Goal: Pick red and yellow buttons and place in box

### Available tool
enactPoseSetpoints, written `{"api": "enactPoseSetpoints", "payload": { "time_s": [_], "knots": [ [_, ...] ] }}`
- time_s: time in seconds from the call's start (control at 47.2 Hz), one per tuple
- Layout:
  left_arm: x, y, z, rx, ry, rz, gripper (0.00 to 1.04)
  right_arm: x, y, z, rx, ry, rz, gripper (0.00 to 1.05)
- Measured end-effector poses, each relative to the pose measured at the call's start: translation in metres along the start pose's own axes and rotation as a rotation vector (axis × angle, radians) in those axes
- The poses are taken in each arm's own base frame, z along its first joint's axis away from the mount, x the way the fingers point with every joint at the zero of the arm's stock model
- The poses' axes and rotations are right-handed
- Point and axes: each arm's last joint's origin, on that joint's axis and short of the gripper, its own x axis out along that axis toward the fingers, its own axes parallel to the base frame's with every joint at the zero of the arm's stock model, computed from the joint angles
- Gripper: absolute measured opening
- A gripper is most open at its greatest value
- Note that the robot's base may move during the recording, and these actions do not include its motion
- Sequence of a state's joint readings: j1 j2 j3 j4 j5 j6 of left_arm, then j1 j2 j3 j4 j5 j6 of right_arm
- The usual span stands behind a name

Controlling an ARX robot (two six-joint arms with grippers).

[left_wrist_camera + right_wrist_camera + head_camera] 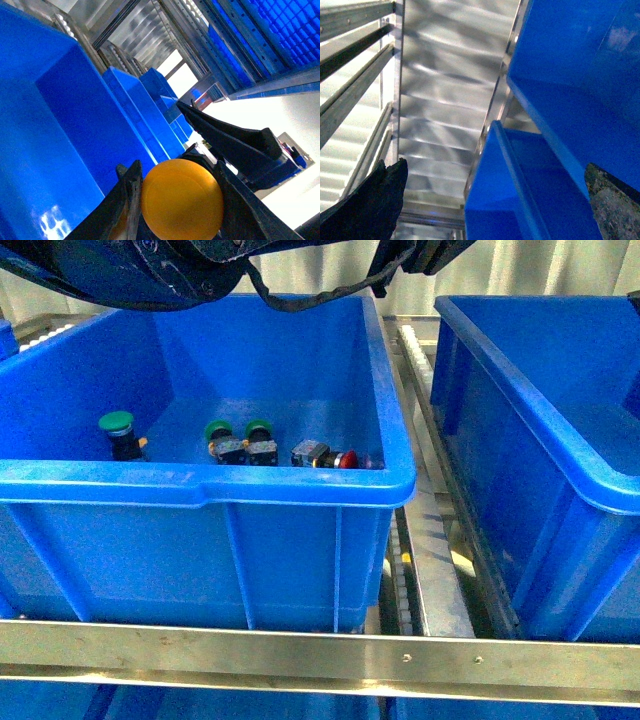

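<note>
The yellow button [181, 199] shows its round yellow cap clamped between the two dark fingers [122, 210] of my left gripper [177, 169], lifted beside tall blue box walls. The red button [343, 458] lies on its side on the floor of the middle blue box [210, 485], near its front right corner. My right gripper [492, 200] is open with nothing between its fingers [370, 205], held over the rim of a blue box [520, 200]. In the front view only dark arm parts [150, 270] show along the top edge.
Three green-capped buttons [116, 428] [218, 436] [259, 435] sit in the same box as the red one. A second blue box [540, 410] stands to the right, across a roller track [425, 430]. A steel rail [320, 648] runs along the front.
</note>
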State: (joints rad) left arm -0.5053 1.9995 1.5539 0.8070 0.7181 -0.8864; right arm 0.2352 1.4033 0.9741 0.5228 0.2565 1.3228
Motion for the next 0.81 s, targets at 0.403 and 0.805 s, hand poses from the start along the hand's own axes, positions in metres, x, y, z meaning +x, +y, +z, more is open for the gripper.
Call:
{"api": "enactPoseSetpoints", "payload": {
  "time_s": [0.403,0.805],
  "knots": [
    [0.003,-0.002,-0.003,0.000,0.006,-0.008,0.33,-0.005,0.005,-0.010,0.041,0.011,0.002,1.02],
    [0.008,-0.006,-0.011,0.007,0.023,-0.014,0.33,-0.010,0.021,-0.001,0.067,-0.008,0.021,1.02]
  ]
}}
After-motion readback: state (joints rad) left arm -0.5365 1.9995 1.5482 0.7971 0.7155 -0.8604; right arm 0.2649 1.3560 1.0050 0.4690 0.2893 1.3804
